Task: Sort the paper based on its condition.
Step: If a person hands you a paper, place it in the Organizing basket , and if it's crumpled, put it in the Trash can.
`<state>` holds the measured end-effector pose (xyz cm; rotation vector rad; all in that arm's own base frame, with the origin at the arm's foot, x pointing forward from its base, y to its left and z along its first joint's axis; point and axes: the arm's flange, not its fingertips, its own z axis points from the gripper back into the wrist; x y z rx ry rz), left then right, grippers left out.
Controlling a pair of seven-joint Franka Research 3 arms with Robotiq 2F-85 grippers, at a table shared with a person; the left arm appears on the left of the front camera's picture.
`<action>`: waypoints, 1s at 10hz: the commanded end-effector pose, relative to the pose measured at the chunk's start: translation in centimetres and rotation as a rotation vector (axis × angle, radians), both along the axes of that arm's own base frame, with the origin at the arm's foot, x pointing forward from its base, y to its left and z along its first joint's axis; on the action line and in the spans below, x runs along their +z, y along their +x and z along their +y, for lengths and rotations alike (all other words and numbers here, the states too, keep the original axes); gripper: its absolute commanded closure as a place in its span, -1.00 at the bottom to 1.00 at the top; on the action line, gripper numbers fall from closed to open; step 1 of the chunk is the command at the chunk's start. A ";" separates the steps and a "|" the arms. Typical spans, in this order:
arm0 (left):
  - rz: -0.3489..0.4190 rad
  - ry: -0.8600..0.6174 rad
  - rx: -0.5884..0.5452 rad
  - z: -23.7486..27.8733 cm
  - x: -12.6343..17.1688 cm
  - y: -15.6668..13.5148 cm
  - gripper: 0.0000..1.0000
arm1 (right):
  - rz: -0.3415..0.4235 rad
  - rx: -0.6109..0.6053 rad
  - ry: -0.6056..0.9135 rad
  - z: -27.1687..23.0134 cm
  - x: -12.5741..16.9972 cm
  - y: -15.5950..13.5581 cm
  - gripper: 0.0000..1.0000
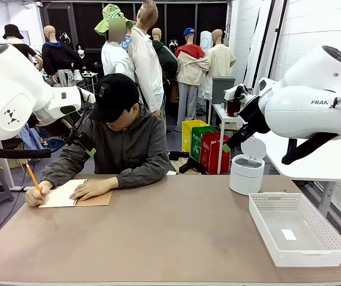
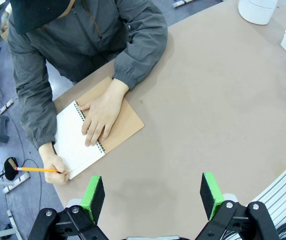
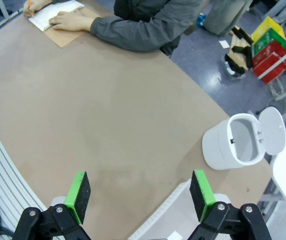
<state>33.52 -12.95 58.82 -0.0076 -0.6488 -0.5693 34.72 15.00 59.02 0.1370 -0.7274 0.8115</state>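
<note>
A wide brown table (image 1: 158, 238) spans the front view, and a person in a grey jacket and black cap (image 1: 123, 143) sits bent over its far left side. The 2 white robot arms are raised at either side, the left arm (image 1: 9, 95) and the right arm (image 1: 313, 107), both above the table top. The left gripper (image 2: 151, 187) hangs over bare table near the person with its jaws wide apart, and the right gripper (image 3: 139, 187) stands just as wide over the table's middle. A white plastic lattice basket (image 1: 301, 258) sits at the near right, and a round white bin with its lid flipped up (image 1: 246, 173) stands behind it. A spiral notebook with a brown cardboard cover (image 2: 125, 120) lies open before the person. The white sheet of paper (image 2: 73, 142) is its top page, pressed flat under one hand (image 2: 100, 117), while the other hand (image 2: 58, 167) holds an orange pencil (image 2: 38, 169) at its edge. A tiny white rectangular label (image 1: 288, 234) lies in the basket.
</note>
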 end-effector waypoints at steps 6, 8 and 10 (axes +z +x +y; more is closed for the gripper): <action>0.001 0.001 0.000 0.0 0.2 0.1 -1.00 | 0.001 0.001 0.001 0.0 0.0 0.0 -1.00; 0.001 0.001 0.000 0.0 0.2 0.1 -1.00 | 0.001 0.001 0.001 0.0 0.0 0.0 -1.00; 0.001 0.001 0.000 0.0 0.2 0.1 -1.00 | 0.001 0.001 0.001 0.0 0.0 0.0 -1.00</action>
